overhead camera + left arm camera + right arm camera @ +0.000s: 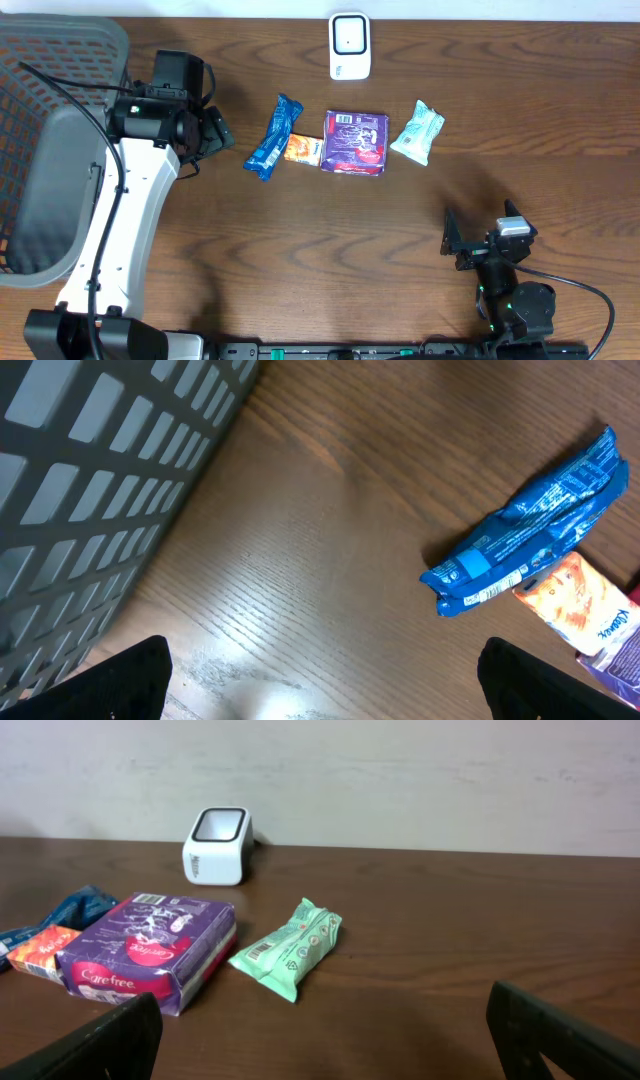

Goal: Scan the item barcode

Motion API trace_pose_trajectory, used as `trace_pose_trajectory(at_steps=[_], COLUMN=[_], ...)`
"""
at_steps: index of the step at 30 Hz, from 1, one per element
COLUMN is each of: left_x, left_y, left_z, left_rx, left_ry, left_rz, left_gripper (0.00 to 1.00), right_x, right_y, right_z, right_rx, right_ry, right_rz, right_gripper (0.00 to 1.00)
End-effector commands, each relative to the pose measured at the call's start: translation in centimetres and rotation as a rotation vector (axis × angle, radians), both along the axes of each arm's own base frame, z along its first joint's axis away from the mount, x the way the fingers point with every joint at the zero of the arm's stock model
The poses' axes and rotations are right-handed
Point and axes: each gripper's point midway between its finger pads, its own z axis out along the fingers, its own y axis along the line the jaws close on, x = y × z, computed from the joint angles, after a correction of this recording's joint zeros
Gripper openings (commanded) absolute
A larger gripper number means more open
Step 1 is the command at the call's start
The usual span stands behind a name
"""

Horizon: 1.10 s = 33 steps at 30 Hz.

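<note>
Lying in a row just past the middle of the desk (330, 250) are four items: a blue packet (274, 136), a small orange packet (303, 149) touching it on the 3 o'clock side, a purple package (355, 142) against the orange one, and a green packet (419, 132) slightly apart, further toward 3 o'clock. The white scanner (350, 46) stands at 12 o'clock from the purple package, near the far edge. At 9 o'clock from the row, the left fingers (120, 685) are spread wide with nothing between them, beside the grey basket (40, 120). At 5 o'clock, the right fingers (100, 1045) are likewise spread wide and empty, facing the items.
</note>
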Motion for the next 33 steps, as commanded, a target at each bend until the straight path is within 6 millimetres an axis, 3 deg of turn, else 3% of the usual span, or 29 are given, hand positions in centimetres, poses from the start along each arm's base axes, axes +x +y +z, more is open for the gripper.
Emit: trace_pose_trajectory(at_steps=[1, 5, 9, 12, 14, 17, 19, 23, 29, 33], left_x=[-0.2, -0.2, -0.2, -0.2, -0.2, -0.2, -0.2, -0.2, -0.2, -0.2], left_y=[0.4, 0.4, 0.4, 0.4, 0.4, 0.4, 0.4, 0.4, 0.4, 0.4], left_z=[0.1, 0.1, 0.1, 0.1, 0.1, 0.1, 0.1, 0.1, 0.1, 0.1], left_rx=[0.016, 0.016, 0.016, 0.016, 0.016, 0.016, 0.016, 0.016, 0.016, 0.016], left_ry=[0.000, 0.000, 0.000, 0.000, 0.000, 0.000, 0.000, 0.000, 0.000, 0.000], left_rz=[0.016, 0.016, 0.016, 0.016, 0.016, 0.016, 0.016, 0.016, 0.016, 0.016], left_gripper=[0.98, 0.98, 0.98, 0.98, 0.98, 0.98, 0.98, 0.98, 0.98, 0.98], right_x=[0.0, -0.1, -2.1, -3.0, -2.9, -3.4, -3.9, -3.5, 0.7, 4.7], right_y=[-0.3, 0.6, 6.3, 7.7, 7.6, 7.5, 5.9, 3.4, 2.6, 2.9], right_z=[-0.1, 0.4, 0.8, 0.9, 1.9, 6.8, 11.5, 15.2, 15.5, 13.8], right_rx=[0.010, 0.053, 0.316, 0.465, 0.516, 0.484, 0.476, 0.404, 0.197, 0.103], right_ry=[0.003, -0.011, 0.066, 0.137, 0.114, -0.104, -0.322, -0.409, -0.085, 0.243], right_rz=[-0.016, 0.032, 0.367, 0.453, 0.449, 0.503, 0.450, 0.291, 0.144, 0.127], right_gripper=[0.99, 0.99, 0.99, 0.99, 0.99, 0.99, 0.99, 0.99, 0.99, 0.99])
